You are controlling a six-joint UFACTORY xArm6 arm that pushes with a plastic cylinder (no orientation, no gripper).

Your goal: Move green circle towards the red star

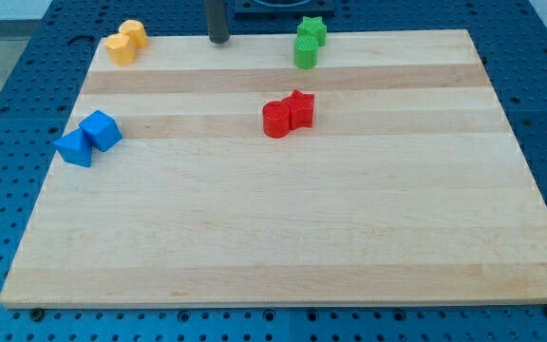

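Overhead, pale wooden board (283,237) on blue pegboard (8,95); my tip (218,40) at top edge, left of green circle (306,53).

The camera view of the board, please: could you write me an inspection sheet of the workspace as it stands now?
Surface: wooden board lying flat on a blue perforated table.
Job's things: green circle near the view's top edge, touching the green star just above it; red star mid-board, touching a red circle on its left.
Clutter: two yellow blocks touching at the top left corner; two blue blocks touching at the left edge.
Hand: none fitted; my tip sits at the board's top edge, left of the green pair and apart from it.
Cables: nothing seen.
Surroundings: pale grey seen beyond the table at the top corners.
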